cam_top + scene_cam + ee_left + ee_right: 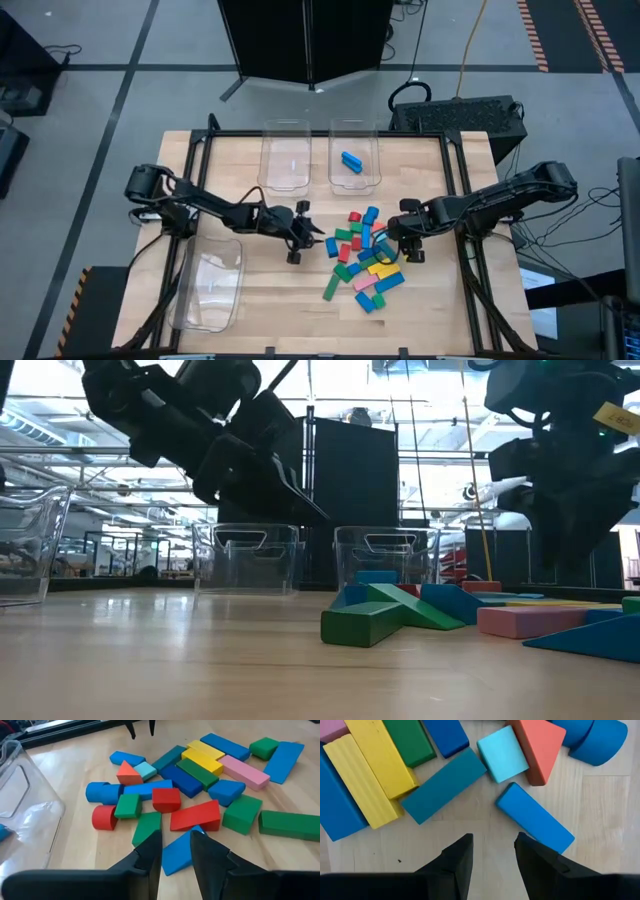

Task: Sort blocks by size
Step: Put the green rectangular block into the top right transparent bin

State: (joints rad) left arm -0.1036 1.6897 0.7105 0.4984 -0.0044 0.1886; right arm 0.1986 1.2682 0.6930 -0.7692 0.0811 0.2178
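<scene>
The blocks (362,258) lie in a loose pile on the table, right of centre: blue, green, red, yellow, pink and cyan, some overlapping. Two blue blocks lie in the far right clear bin (372,178). My left gripper (312,236) hovers open at the pile's left edge. In its wrist view (175,851) the fingers stand on either side of a blue block (176,855) that lies below them. My right gripper (392,236) is open over the pile's right part. In its wrist view (493,845) it is above bare table beside a blue block (535,817).
A second clear bin (285,158) stands at the far edge, left of the one holding the blue blocks. A third clear bin (208,285) stands at the near left. Bare wood lies between the bins and the pile.
</scene>
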